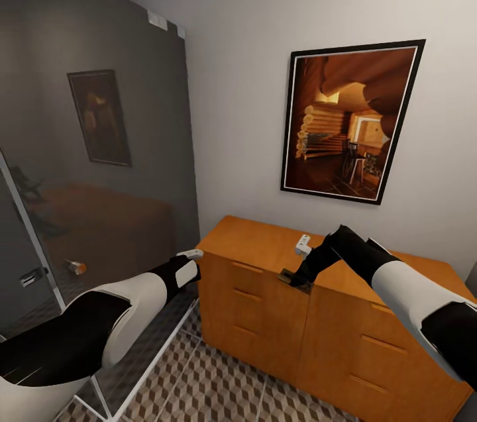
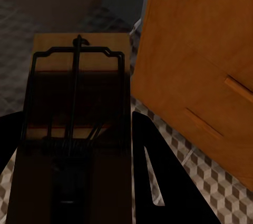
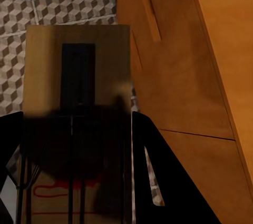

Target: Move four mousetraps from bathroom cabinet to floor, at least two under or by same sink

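Note:
My left gripper [image 2: 76, 116] is shut on a mousetrap [image 2: 79, 92], a brown board with a dark wire frame, held over the patterned bathroom floor [image 2: 203, 182] beside the orange-brown cabinet [image 2: 195, 60]. In the head view that gripper [image 1: 191, 262] hangs at the cabinet's left corner. My right gripper [image 3: 76, 116] is shut on a second mousetrap [image 3: 79, 76], and in the head view it [image 1: 296, 278] sits at the front edge of the cabinet [image 1: 265, 316] top. The bathroom sink is out of view.
A small white part of my right gripper shows against the cabinet top. A dark glass panel [image 1: 99, 144] with a white frame stands at the left. A framed picture [image 1: 351, 120] hangs above the cabinet. Tiled floor [image 1: 218, 382] lies in front.

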